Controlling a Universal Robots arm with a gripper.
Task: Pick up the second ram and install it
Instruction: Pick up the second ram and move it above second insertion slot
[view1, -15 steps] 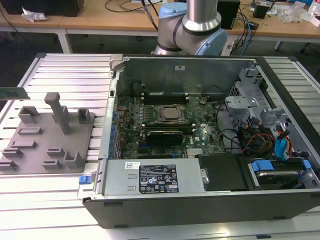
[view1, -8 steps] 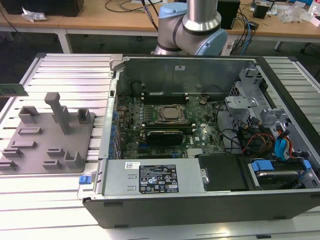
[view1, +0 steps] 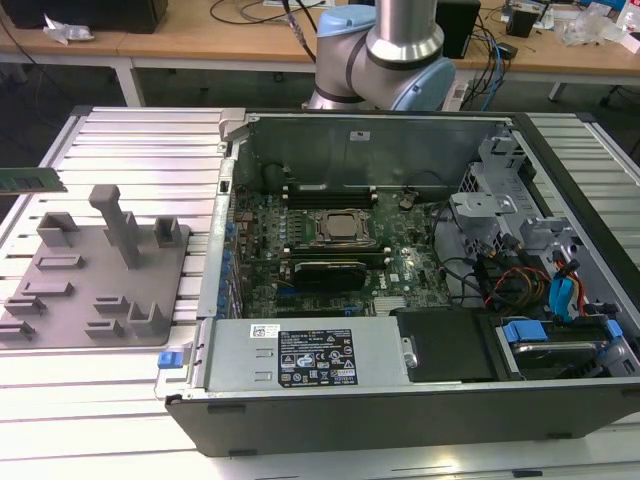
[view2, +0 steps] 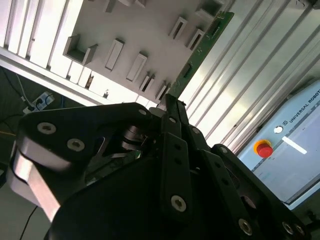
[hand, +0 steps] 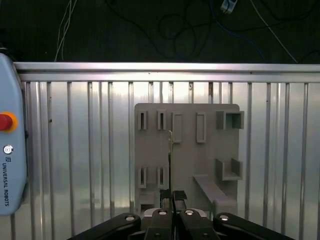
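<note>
a: what is the end effector (hand: 172, 195) doing?

b: its fingers (view2: 171, 112) are clamped on one end of the second ram (view2: 202, 50). the green stick juts straight out from them, and in the first wrist view it shows edge-on as a thin line.

a: and where does that put it?

b: over the grey tray (hand: 187, 160), and it looks apart from it. in the exterior view the stick hangs level at the exterior view's left edge, beyond the tray's far corner and well apart from the open computer case (view1: 400, 410).

a: how would you handle this step?

b: it's gripped at one end only, so i'd move smoothly and avoid jerks, which could make the long free end swing or slip. i'd hold it level and high, with the board's edge in line with the travel.

a: what edges matter?

b: the tray's upright posts (view1: 120, 225) stand tallest nearby. the case's raised side wall (view1: 225, 200) lies between the tray and the motherboard (view1: 330, 255). a teach pendant (hand: 10, 150) lies on the slatted table (view1: 130, 140) near the tray.

a: and open room?

b: there's plenty above the tray and the bare slats. i'd judge the case much tighter, with cables (view1: 500, 275) and drive brackets (view1: 480, 215) crowding one side.
</note>
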